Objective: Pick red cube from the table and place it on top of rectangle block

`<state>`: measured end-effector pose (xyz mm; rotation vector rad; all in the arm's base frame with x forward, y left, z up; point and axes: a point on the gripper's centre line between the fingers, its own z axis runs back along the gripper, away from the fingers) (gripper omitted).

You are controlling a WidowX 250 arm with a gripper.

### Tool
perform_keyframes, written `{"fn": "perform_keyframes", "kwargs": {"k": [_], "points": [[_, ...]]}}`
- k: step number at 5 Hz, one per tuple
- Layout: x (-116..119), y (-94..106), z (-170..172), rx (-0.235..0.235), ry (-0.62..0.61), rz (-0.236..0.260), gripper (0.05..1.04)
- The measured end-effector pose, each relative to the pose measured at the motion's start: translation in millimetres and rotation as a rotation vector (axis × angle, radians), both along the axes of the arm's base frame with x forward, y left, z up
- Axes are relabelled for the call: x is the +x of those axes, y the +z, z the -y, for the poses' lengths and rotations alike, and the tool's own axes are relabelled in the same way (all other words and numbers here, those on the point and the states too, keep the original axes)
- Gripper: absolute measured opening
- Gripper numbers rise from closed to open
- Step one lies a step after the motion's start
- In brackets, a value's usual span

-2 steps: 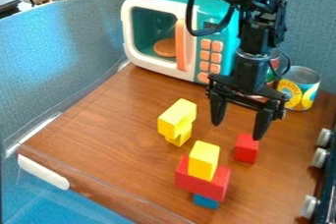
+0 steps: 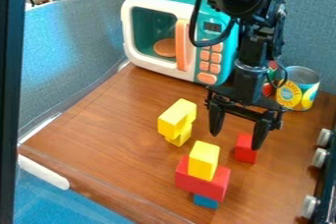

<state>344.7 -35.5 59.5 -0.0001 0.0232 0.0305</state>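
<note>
"Down a touch since the last frame: the gripper (image 2: pixel 236 141) has dropped towards the tabletop (image 2: pixel 118 129), and a dark strip (image 2: pixel 9 95) has come in along the left edge. What do you see, left to right?"

"Yellow blocks (image 2: pixel 177 117) just left of centre, then the pile at lower centre: a blue block (image 2: pixel 205 201) under the long red block (image 2: pixel 216 186), with an upright yellow block (image 2: pixel 203 161) on top. Next the gripper, its two fingers spread wide with nothing between them. Right of centre, the red cube (image 2: pixel 245 156) sits on the table, apart from the pile."

"So the job in hand is straddling the cube?"

"I'd say so. Centre it first — the right-hand fingertip overlaps the cube in view, and from this slant it may be in front of it or beyond it. Come straight down, one finger each side, low enough to grip the flanks rather than the top edge, then close evenly so it doesn't twist."

"And the pile?"

"Mind it. Keep the left-hand finger off that yellow block, and lift the cube well clear — straight up — before swinging left."
</note>
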Motion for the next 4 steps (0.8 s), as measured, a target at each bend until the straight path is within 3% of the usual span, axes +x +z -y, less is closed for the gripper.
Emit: {"fn": "perform_keyframes", "kwargs": {"k": [3, 4], "points": [[17, -13.8, 7, -0.038, 0.076, -0.002, 1.000], [21, -29.6, 7, -0.046, 0.067, -0.041, 1.000]]}}
